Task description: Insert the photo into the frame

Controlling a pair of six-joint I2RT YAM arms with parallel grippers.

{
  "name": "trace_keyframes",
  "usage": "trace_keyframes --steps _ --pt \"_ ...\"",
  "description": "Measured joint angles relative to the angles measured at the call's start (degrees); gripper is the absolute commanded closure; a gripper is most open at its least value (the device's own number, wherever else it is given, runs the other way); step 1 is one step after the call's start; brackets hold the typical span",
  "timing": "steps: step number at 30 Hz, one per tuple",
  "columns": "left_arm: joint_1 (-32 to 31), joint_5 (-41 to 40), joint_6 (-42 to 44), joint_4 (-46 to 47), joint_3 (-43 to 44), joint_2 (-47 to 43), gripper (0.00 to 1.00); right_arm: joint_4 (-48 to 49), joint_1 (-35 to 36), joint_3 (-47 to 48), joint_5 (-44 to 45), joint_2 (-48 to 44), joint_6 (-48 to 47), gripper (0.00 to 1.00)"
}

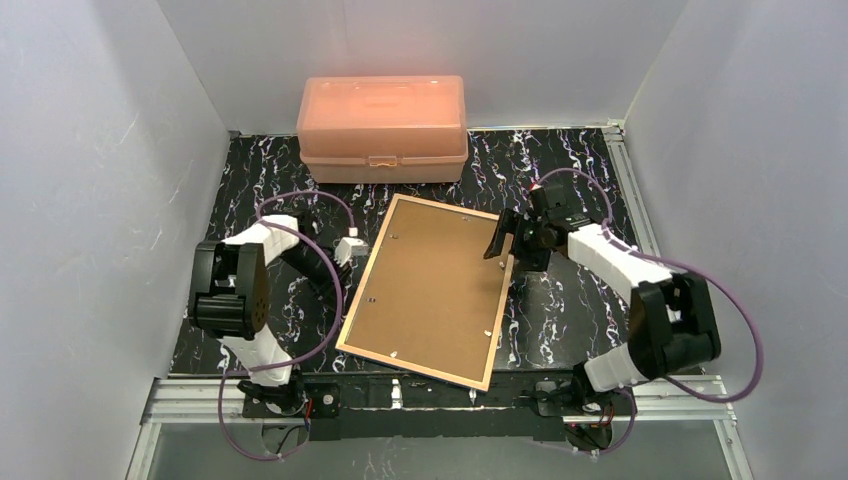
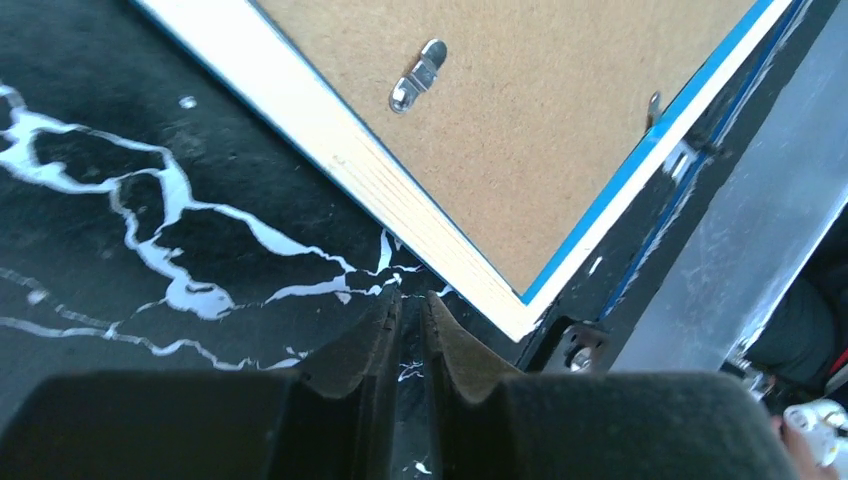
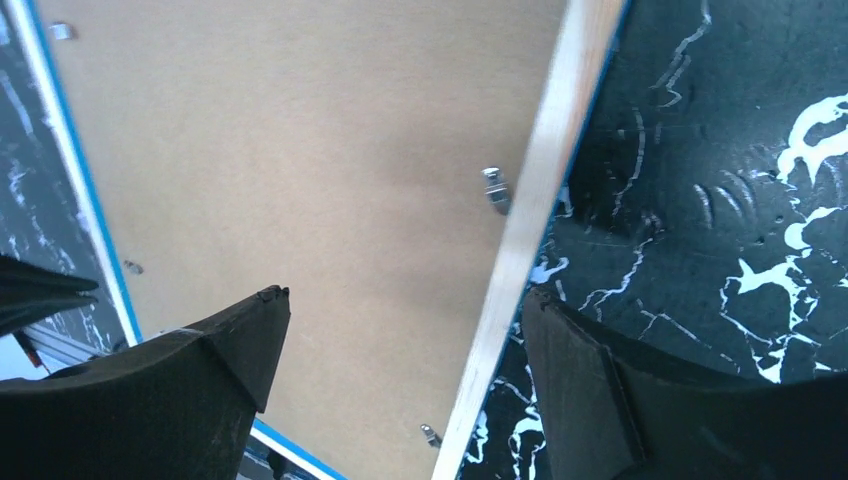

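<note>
On the dark table (image 1: 560,300) the frame (image 1: 430,290) lies back-up between the arms, and the photo is out of view. The right gripper (image 1: 505,248) hangs wide apart astride the frame's right edge. The left gripper (image 1: 350,250), pinched together and empty, sits beside the frame's left edge. The step in hand is likely opening the back, which next calls for turning the clips (image 2: 418,76).

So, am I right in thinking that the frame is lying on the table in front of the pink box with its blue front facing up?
Not quite. The frame is lying face down, so it is the brown backing that faces up, not the blue front. The top external view shows this plainly. The rest holds: it lies on the table in front of the pink box.
</note>
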Motion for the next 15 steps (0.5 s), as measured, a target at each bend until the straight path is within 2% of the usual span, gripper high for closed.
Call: trace_keyframes --steps 4,7,12,15 --pt "2.95 2.67 -2.14 -1.6 2.99 -0.42 0.82 -0.02 4.37 1.25 0.85 -5.25 -0.37 0.22" --pt "4.24 5.09 -4.02 -1.49 4.46 -0.37 0.81 4.17 11.17 2.62 0.15 -5.09 0.31 0.39" --pt "4.11 7.91 -6.64 -1.7 6.03 4.92 0.81 15.72 22.12 2.99 -2.75 2.71 2.67 0.63" --pt "4.11 8.79 -7.3 -1.79 6.97 8.76 0.81 21.62 26.6 2.97 -3.17 8.0 4.17 0.66"
